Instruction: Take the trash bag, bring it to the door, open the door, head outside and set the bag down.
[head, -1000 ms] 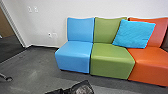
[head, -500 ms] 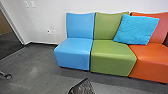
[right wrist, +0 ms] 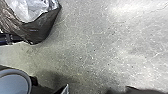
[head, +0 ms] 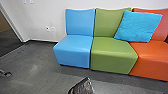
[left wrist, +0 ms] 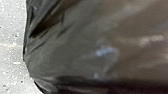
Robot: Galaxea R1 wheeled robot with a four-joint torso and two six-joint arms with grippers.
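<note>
Tools, opening and hold I cannot tell, dark trash bag (left wrist: 75, 50), coloured seats (head: 111, 53) ahead, blue cushion (head: 137, 26)

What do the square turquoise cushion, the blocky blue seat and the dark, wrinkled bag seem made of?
The square turquoise cushion looks like matt fabric, its surface faintly creased. The blocky blue seat seems covered in smooth vinyl or perhaps leather, with a soft sheen. The dark, wrinkled bag is probably thin, glossy plastic: it folds and throws bright glints.
</note>
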